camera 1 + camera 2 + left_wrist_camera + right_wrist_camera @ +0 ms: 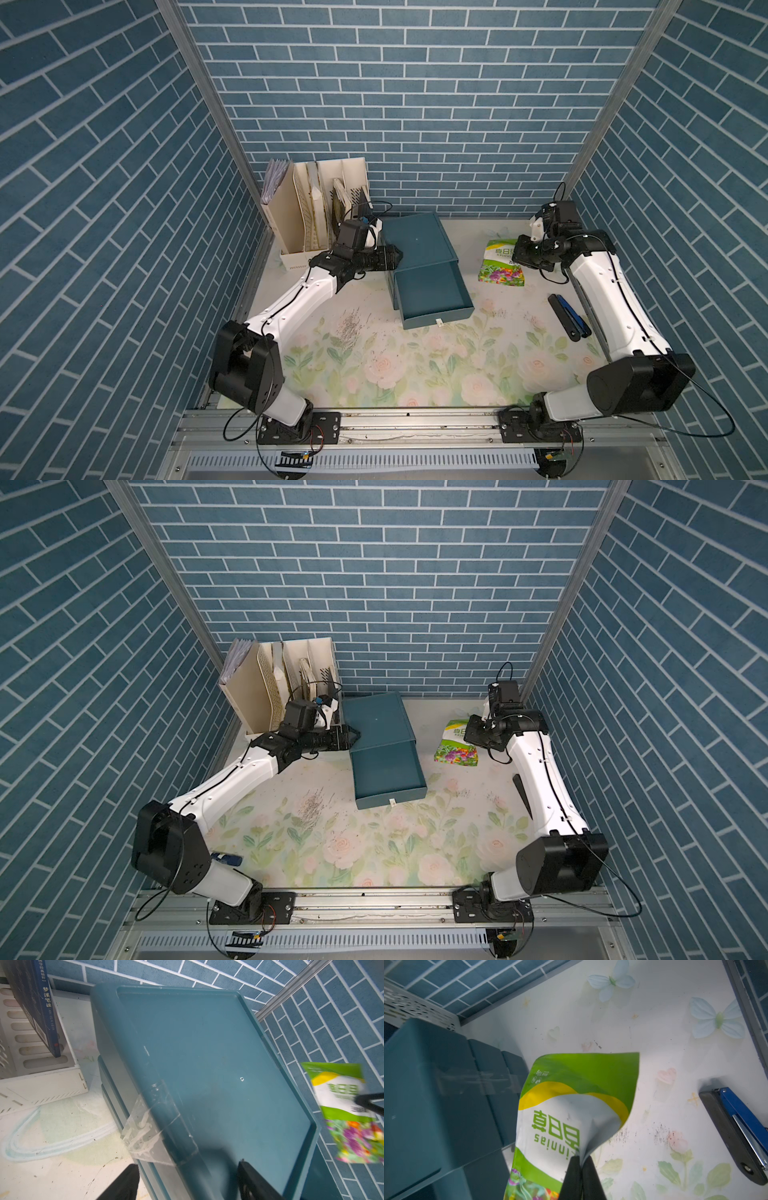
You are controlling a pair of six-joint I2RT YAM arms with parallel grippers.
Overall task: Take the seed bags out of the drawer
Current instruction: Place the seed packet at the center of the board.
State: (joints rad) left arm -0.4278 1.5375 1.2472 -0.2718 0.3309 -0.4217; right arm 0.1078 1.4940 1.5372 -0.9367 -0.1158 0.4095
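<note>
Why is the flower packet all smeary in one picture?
Left wrist view: the seed bag is smeared by blur at the picture's edge; right wrist view: its print is readable, though clear tape on the cabinet catches glare.

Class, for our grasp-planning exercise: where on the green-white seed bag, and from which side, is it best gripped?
Pinch the long side edge of the seed bag, at its white band, coming from the side away from the cabinet. It is flat and limp, so likely only an edge fits between jaws. The right gripper is shut there, the film buckling at the pinch.
</note>
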